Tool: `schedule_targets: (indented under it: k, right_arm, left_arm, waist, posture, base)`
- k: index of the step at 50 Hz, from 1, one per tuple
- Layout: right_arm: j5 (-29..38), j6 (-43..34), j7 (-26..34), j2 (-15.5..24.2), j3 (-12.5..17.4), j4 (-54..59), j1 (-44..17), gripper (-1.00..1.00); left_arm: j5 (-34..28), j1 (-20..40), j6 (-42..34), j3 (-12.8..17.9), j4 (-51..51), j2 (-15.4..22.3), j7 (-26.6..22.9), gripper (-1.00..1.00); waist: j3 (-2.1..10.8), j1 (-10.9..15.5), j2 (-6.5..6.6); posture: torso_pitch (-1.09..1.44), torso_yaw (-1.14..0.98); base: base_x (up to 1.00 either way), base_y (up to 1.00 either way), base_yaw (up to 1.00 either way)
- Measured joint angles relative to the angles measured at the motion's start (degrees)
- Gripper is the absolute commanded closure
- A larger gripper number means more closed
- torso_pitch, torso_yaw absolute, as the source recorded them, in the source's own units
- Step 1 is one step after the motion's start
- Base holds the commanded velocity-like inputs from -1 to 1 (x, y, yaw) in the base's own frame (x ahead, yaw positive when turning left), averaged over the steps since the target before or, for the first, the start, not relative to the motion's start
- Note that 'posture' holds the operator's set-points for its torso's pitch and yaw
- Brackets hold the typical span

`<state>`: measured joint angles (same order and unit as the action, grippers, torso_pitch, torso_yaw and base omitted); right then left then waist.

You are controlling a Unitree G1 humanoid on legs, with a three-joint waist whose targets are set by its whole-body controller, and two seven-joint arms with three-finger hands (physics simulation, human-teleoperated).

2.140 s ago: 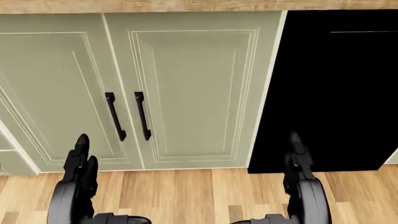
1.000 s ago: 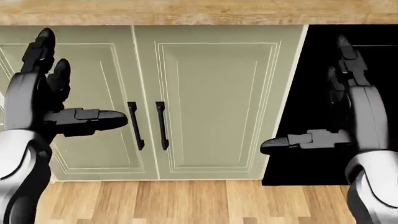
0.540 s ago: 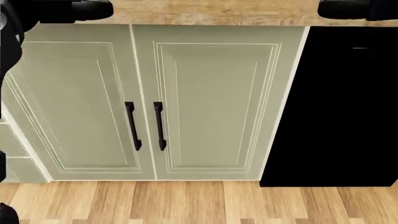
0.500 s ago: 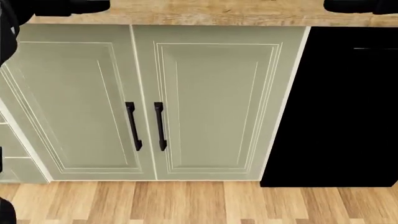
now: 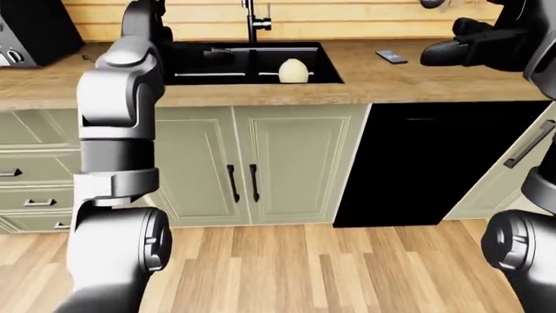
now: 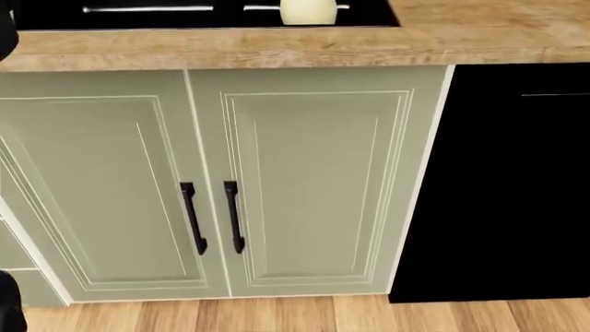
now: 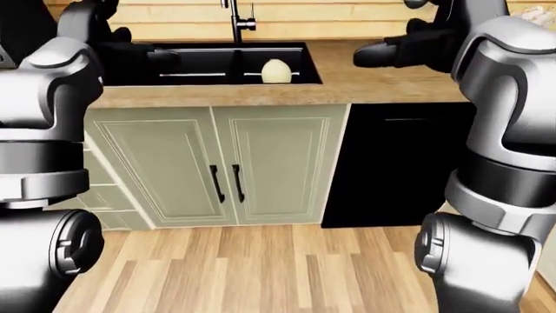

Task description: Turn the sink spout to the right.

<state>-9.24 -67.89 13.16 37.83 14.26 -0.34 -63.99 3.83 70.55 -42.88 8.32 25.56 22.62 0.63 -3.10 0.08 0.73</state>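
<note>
Sink spout (image 5: 252, 16) rises at the black sink's (image 5: 191, 65) top edge, between the two raised hands and touched by neither. A pale egg-shaped object (image 5: 292, 70) lies in the basin. The left hand (image 7: 130, 55) hangs over the sink, fingers spread; the right hand (image 7: 404, 49) hovers over the wooden counter (image 7: 373, 81), fingers spread.

**Spout top and both hands partly out of view**

The sink spout (image 5: 253, 19) runs off the top edge of both eye views, so its direction cannot be told. The left hand (image 7: 130, 55) is dark against the black sink (image 5: 252, 62); the right hand (image 7: 409, 49) is cut by the top edge.
</note>
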Motion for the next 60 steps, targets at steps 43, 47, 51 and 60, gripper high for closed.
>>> schedule_targets:
  k: [43, 47, 51, 60]
  right_arm:
    - [3.38, -2.01, 4.98, -1.43, -2.58, 0.19, -3.54, -1.00]
    - [4.01, -0.95, 4.81, -0.88, -1.31, -0.05, -4.02, -1.00]
    - [4.56, -0.57, 4.63, -0.77, -1.34, 0.37, -4.42, -1.00]
    - [5.41, -0.61, 4.89, -1.16, -1.89, 2.65, -4.70, -1.00]
  left_arm:
    - [-0.06, 3.10, -1.35, 2.40, 5.16, 4.41, 0.28, -1.00]
    - [0.22, 4.95, 0.82, 2.40, 3.68, 4.90, 0.49, -1.00]
    - [0.61, 5.61, 2.19, 2.25, 4.20, 5.30, 0.31, -1.00]
    - [1.41, 4.21, 1.00, 1.96, 7.73, 5.17, 0.02, -1.00]
  waist:
    - [0.60, 0.93, -0.04]
    - [1.82, 0.40, -0.64]
    - [1.46, 0.57, -4.42]
    - [-0.09, 0.09, -2.20]
  posture:
    - [0.00, 0.00]
    - [0.00, 0.00]
    - [0.00, 0.00]
    - [0.00, 0.00]
  base:
    - [0.21, 0.00, 0.00]
    - [0.13, 0.00, 0.00]
    - [0.18, 0.00, 0.00]
    - [0.18, 0.00, 0.00]
